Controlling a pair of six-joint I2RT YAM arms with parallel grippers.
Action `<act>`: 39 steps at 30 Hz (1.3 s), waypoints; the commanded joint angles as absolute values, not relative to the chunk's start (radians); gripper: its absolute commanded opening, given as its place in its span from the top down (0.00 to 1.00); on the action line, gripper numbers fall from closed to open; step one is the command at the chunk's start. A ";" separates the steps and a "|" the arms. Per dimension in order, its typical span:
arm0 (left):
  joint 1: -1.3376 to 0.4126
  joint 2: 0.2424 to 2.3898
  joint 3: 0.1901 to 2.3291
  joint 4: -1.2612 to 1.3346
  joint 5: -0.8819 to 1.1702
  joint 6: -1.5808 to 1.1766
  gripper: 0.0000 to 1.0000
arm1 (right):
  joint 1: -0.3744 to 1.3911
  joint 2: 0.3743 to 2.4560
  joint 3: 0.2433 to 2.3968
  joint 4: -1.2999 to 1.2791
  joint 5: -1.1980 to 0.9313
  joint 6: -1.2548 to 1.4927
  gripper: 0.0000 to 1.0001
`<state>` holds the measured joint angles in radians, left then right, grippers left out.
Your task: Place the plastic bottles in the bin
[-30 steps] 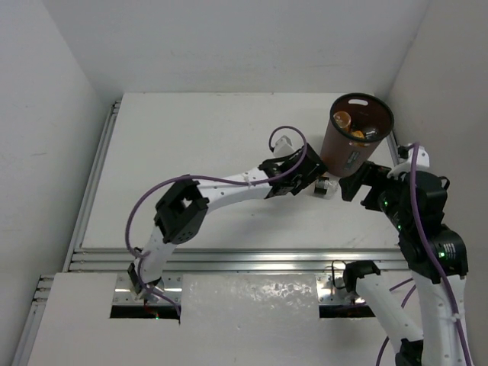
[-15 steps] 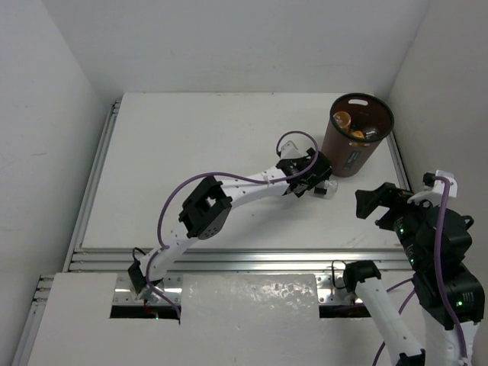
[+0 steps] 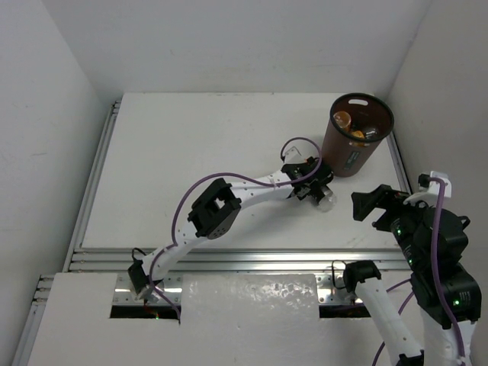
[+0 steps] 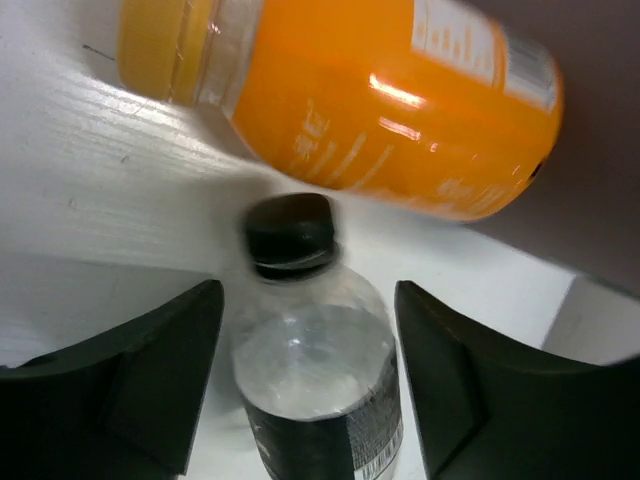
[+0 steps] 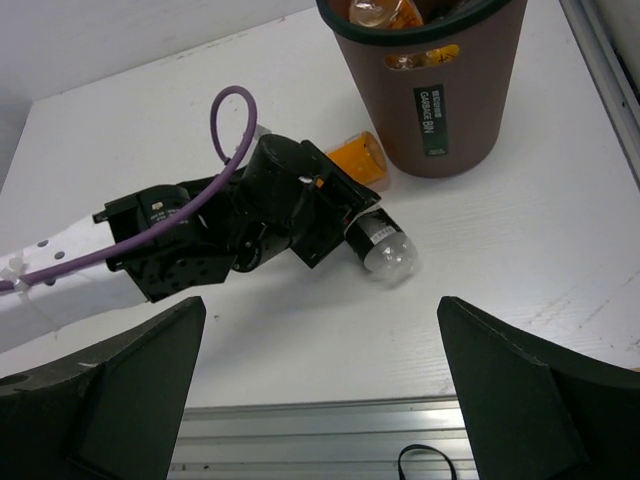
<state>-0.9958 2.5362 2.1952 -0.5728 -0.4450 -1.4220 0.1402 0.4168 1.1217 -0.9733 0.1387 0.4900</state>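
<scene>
A clear bottle (image 4: 315, 370) with a black cap and dark label lies on the table between the fingers of my left gripper (image 4: 308, 295). The jaws stand close on both sides, with a thin gap on the left, so the gripper is open. Its rounded base (image 5: 385, 248) sticks out past the gripper (image 3: 316, 191). An orange bottle (image 4: 370, 90) lies just beyond it, against the foot of the brown bin (image 5: 470, 110). The bin (image 3: 354, 149) holds several bottles (image 3: 343, 120). My right gripper (image 5: 320, 310) hovers wide open, empty, nearer than the bin.
The bin stands at the table's far right corner, close to the right wall. An aluminium rail (image 3: 252, 259) runs along the table's near edge. My left arm (image 3: 217, 210) stretches diagonally across the middle of the table.
My left gripper moved right and down over the clear bottle and its jaws narrowed around it; the bottle turned slightly. My right arm drew back from the bin toward the near right.
</scene>
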 commanded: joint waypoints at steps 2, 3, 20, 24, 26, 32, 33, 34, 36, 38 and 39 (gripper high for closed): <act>-1.017 2.519 2.113 -0.562 -0.407 -1.372 0.42 | 0.147 0.403 1.112 -0.937 0.123 0.477 0.01; -1.023 2.466 2.068 -0.551 -0.414 -1.368 0.67 | 0.147 0.400 1.112 -0.937 0.124 0.477 0.01; -1.135 1.413 0.909 0.069 -0.615 -0.959 1.00 | 0.150 0.626 0.745 -0.509 -0.771 0.579 0.01; -1.075 1.197 0.698 0.415 -0.461 -0.804 1.00 | 0.187 0.681 0.615 -0.113 -0.933 0.817 0.01; -1.054 1.164 0.669 0.480 -0.391 -0.763 1.00 | 0.250 0.704 0.623 -0.043 -0.888 0.834 0.01; -1.049 1.106 0.658 0.549 -0.302 -0.739 1.00 | 0.420 0.816 0.627 0.025 -0.749 0.851 0.01; -1.049 1.100 0.658 0.554 -0.298 -0.742 1.00 | 0.458 0.828 0.626 0.023 -0.735 0.845 0.01; -1.049 1.095 0.660 0.558 -0.285 -0.742 1.00 | 0.475 0.848 0.612 0.046 -0.727 0.845 0.01; -1.049 1.083 0.660 0.567 -0.262 -0.752 1.00 | 0.520 0.877 0.598 0.069 -0.693 0.854 0.02; -1.048 1.074 0.660 0.572 -0.250 -0.764 1.00 | 0.541 0.891 0.586 0.119 -0.687 0.861 0.16; -1.049 1.071 0.657 0.571 -0.244 -0.776 1.00 | 0.558 0.897 0.586 0.138 -0.687 0.874 0.31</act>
